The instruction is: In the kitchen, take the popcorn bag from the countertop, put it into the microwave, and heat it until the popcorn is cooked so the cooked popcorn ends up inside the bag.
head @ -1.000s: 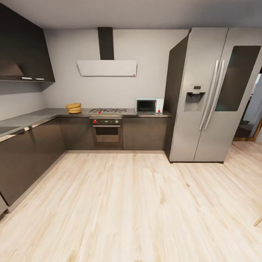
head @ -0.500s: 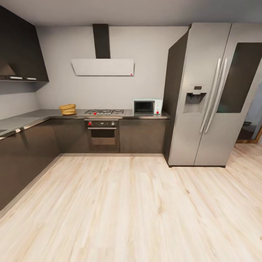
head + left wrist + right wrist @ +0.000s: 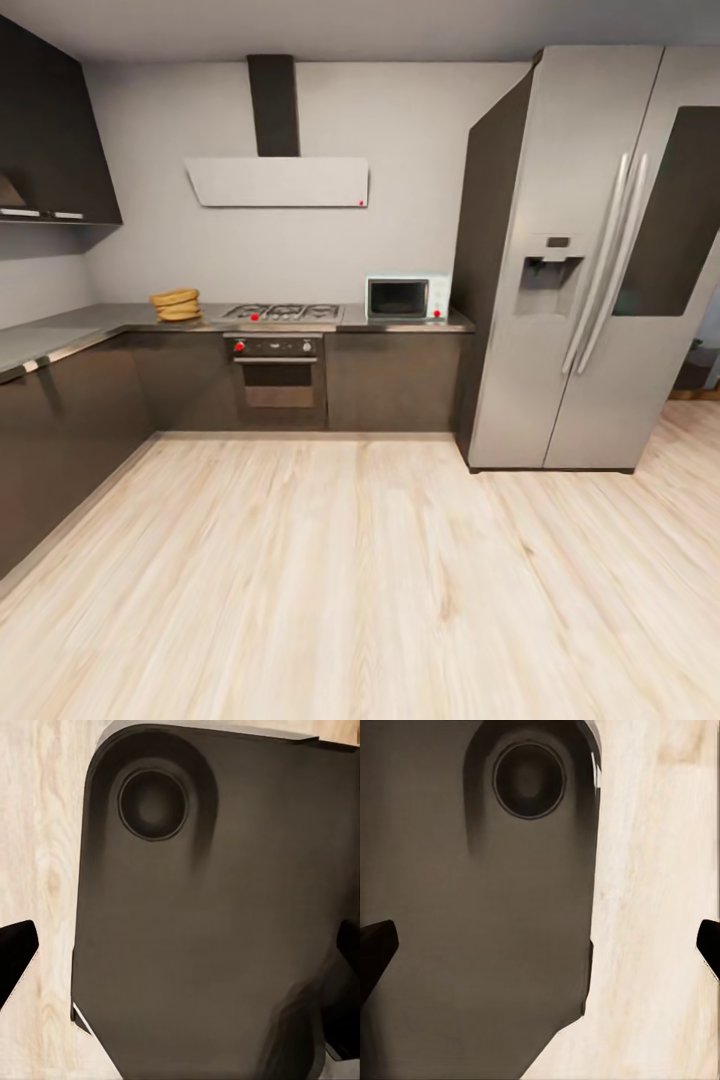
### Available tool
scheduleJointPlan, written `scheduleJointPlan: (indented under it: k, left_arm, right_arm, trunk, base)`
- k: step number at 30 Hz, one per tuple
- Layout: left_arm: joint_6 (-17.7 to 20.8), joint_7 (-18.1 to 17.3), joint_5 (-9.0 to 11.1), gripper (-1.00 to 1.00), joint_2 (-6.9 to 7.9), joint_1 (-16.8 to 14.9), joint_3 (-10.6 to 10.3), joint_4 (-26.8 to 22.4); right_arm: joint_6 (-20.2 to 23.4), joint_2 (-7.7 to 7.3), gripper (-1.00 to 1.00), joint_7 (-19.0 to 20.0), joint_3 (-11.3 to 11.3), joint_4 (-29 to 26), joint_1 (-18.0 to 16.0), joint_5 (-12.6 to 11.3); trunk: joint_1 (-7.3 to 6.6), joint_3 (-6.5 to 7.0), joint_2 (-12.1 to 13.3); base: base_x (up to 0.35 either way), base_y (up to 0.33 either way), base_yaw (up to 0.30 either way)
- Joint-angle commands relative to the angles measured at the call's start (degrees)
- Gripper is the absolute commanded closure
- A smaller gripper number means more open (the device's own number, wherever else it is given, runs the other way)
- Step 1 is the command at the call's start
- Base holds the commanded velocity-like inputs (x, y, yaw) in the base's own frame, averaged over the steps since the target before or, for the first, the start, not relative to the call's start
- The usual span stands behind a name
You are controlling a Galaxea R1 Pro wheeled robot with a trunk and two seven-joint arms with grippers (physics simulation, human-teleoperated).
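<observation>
The mustard-tan popcorn bag (image 3: 176, 304) sits on the grey countertop (image 3: 90, 324) near its far left corner, just left of the hob. The small mint-blue microwave (image 3: 405, 297) stands on the same worktop at its right end, beside the fridge, with its dark door closed. The popcorn inside the sack is too far off to make out. In the left wrist view my left gripper (image 3: 180, 956) hangs open over my own dark base and the floor. My right gripper (image 3: 540, 945) is open too, its fingertips (image 3: 375, 945) wide apart with nothing between them.
A steel gas hob (image 3: 281, 312) with a built-in oven (image 3: 277, 368) below lies between bag and microwave, under a white hood (image 3: 277, 181). A tall silver fridge (image 3: 590, 260) stands at the right. Dark cabinets (image 3: 60, 430) line the left. Pale wood floor (image 3: 360, 580) stretches ahead.
The whole head view has shifted: the camera has come closer to the kitchen units and the fridge looks larger. The bag and microwave have not moved on the worktop.
</observation>
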Motion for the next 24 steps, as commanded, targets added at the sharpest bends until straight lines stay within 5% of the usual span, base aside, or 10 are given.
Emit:
scheduleJointPlan:
  k: [1,6,14,24]
  left_arm:
    - [-0.01,0.11,0.60,-1.00,-0.01,-0.01,0.01,-0.03]
    - [-0.01,0.16,3.33,-1.00,-0.01,-0.01,-0.06,-0.03]
    - [-0.06,0.17,3.60,-1.00,-0.01,-0.01,-0.06,-0.03]
    - [-0.61,0.17,3.69,-1.00,0.02,-0.01,-0.08,-0.03]
  right_arm:
    - [-0.17,-0.01,-1.00,-0.02,0.03,-0.03,0.00,0.02]
    - [-0.17,0.12,-1.00,-0.03,0.01,0.00,0.00,0.02]
    - [-0.32,0.06,-1.00,-0.02,-0.03,0.02,0.00,0.02]
    - [-0.35,0.16,-1.00,-0.03,-0.08,0.03,0.00,0.02]
  trunk:
    - [0.04,-0.04,-0.02]
    - [0.04,-0.04,-0.02]
    - [0.04,-0.04,-0.02]
    - [0.04,-0.04,-0.02]
  base:
    - [0.335,0.000,0.000]
    - [0.335,0.000,0.000]
    - [0.336,0.000,-0.014]
    - [0.336,0.000,-0.264]
